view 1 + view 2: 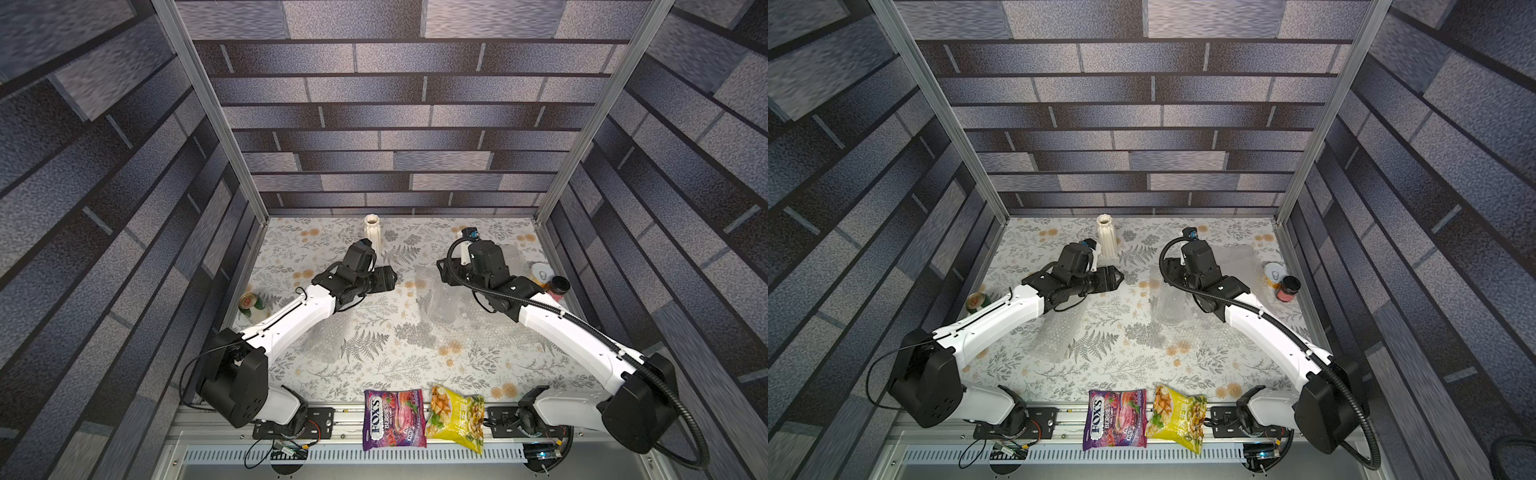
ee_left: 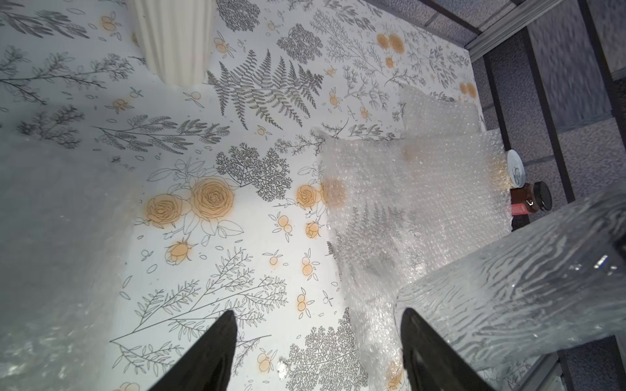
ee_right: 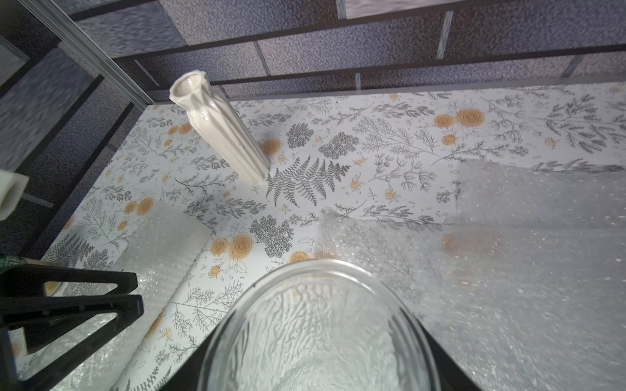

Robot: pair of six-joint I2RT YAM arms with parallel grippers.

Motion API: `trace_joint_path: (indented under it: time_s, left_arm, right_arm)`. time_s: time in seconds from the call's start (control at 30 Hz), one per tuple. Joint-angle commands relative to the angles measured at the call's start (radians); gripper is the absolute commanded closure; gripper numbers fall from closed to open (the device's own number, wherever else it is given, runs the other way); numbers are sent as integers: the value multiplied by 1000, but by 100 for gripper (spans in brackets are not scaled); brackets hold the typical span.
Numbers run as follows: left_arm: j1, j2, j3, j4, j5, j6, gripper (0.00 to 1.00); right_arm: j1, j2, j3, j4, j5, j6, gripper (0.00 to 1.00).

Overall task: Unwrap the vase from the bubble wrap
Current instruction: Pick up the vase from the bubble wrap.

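A clear, ripple-textured glass vase [image 3: 315, 338] is held unwrapped above the floral table [image 1: 374, 365], right of centre in both top views [image 1: 440, 299]. My right gripper [image 3: 318, 372] is shut on it, with a black jaw on either side of its body. Crinkled bubble wrap [image 3: 508, 270] lies flat beside and under this vase, and a second piece lies flat [image 1: 324, 345] near my left arm. My left gripper [image 2: 318, 315] hovers open over the table with nothing between its fingers, left of the glass vase [image 2: 508, 287]. A white ribbed vase [image 1: 372, 235] stands bare at the back.
A green can [image 1: 251, 305] stands at the left edge. A pull-tab tin [image 1: 542, 272] and a dark jar [image 1: 559, 286] sit at the right edge. A purple candy bag [image 1: 392, 417] and a yellow snack bag [image 1: 457, 415] lie at the front rail.
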Motion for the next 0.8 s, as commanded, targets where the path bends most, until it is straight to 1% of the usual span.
trace_joint_path:
  time_s: [0.0, 0.3, 0.4, 0.57, 0.77]
  left_arm:
    - [28, -49, -32, -32, -11, -7, 23]
    - [126, -125, -88, -47, -8, -6, 22]
    - [150, -145, -101, -52, -9, -2, 22]
    - [184, -167, -117, -60, 0, 0, 22]
    - [211, -172, -125, -59, 16, 2, 22]
  right_arm:
    - [46, 23, 1, 251, 78, -41, 66]
    - [113, 190, 34, 483, 83, -107, 67]
    - [127, 258, 94, 540, 91, -134, 67]
    - [137, 349, 133, 664, 106, -177, 67]
    - [139, 470, 230, 711, 89, -221, 67]
